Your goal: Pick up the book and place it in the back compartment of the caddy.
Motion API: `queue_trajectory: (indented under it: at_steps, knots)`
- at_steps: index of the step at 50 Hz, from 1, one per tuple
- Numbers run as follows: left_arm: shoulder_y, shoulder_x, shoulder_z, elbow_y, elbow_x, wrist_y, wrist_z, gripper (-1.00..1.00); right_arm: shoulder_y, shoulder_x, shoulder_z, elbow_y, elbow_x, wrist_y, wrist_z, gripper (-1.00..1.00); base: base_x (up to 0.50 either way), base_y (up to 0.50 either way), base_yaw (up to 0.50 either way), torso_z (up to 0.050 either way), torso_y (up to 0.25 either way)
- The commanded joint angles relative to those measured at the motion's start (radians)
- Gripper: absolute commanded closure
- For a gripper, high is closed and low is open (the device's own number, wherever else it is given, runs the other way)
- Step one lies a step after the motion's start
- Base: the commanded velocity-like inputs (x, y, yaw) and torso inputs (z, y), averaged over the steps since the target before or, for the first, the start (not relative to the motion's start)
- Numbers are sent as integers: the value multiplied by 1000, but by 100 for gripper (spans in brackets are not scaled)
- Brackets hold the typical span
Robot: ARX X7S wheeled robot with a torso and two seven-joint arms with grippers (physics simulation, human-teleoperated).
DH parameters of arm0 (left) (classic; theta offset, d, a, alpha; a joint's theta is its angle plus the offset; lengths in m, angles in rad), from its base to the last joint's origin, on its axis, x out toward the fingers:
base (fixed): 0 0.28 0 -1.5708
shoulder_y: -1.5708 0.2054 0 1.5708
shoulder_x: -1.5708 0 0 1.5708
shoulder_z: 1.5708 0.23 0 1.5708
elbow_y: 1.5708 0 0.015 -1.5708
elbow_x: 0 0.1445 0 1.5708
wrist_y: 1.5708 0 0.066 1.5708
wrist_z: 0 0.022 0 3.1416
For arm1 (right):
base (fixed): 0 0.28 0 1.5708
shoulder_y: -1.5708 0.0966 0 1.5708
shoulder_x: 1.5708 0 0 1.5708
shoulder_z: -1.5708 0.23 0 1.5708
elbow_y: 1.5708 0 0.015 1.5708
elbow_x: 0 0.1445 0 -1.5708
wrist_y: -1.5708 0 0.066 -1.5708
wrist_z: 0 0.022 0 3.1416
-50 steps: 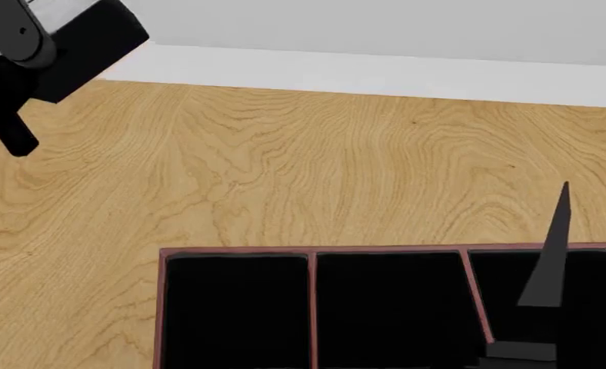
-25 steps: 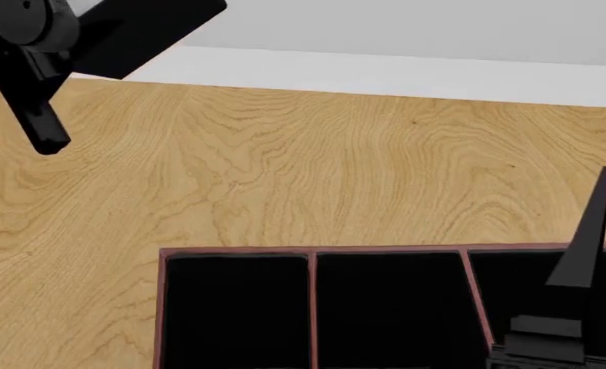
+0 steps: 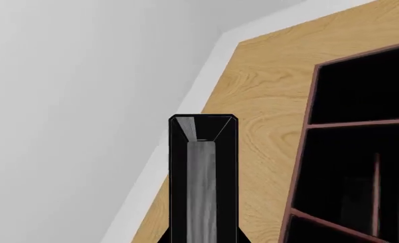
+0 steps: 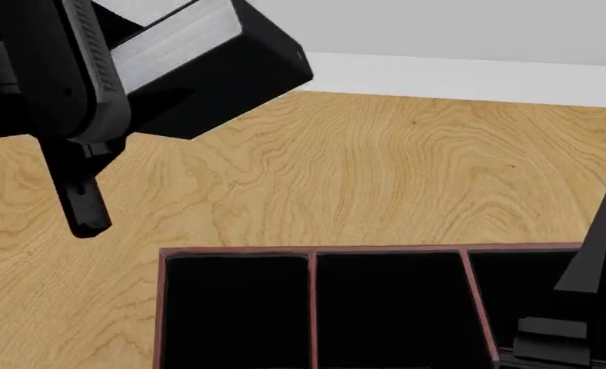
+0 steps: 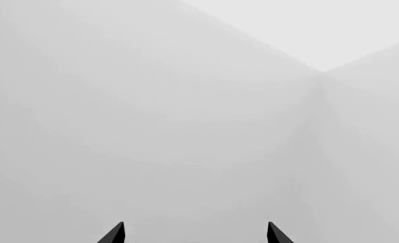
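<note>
Your left hand (image 4: pixel 78 181) pinches the thick black book with white-grey page edges (image 4: pixel 195 58), held aloft, its long axis slanting up and away from the black, reddish-rimmed caddy (image 4: pixel 314 307) below. Your right hand (image 5: pixel 194 234) is spread.

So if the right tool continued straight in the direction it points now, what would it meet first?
Nothing close, as far as I can see. The right tool, its tips apart, faces only a plain grey wall. That wall would probably come first, though its depth is unclear.
</note>
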Motion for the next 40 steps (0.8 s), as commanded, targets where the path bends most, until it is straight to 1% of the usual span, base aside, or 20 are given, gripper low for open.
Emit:
queue_trajectory:
  at_steps: [1, 15, 22, 27, 34, 36, 39, 40]
  knots:
    - [6, 22, -26, 79, -2, -46, -24, 100, 19, 0, 28, 0, 57, 31, 6, -100, 0, 0, 0, 0, 0]
    - [34, 12, -32, 163, -45, -90, -13, 100, 84, 0, 106, 34, 198, 82, -25, -100, 0, 0, 0, 0, 1]
    - [50, 10, -22, 230, -68, -113, -14, 100, 118, 0, 147, 29, 272, 131, -11, -100, 0, 0, 0, 1, 1]
    - [48, 37, -29, 276, -90, -157, -22, 100, 102, 0, 137, 30, 261, 122, 2, -100, 0, 0, 0, 0, 2]
    - [34, 72, -23, 300, -131, -217, -43, 100, 40, 0, 82, 44, 177, 55, 32, -100, 0, 0, 0, 0, 1]
    - [10, 73, -20, 287, -194, -223, -86, 100, 33, 0, 76, 45, 168, 51, 33, -100, 0, 0, 0, 0, 0]
    - [-38, 72, -18, 263, -352, -222, -192, 100, 27, 0, 73, 44, 158, 41, 34, -100, 0, 0, 0, 0, 3]
    - [-56, 71, -21, 239, -426, -223, -243, 100, 25, 0, 72, 44, 155, 39, 35, -100, 0, 0, 0, 0, 0]
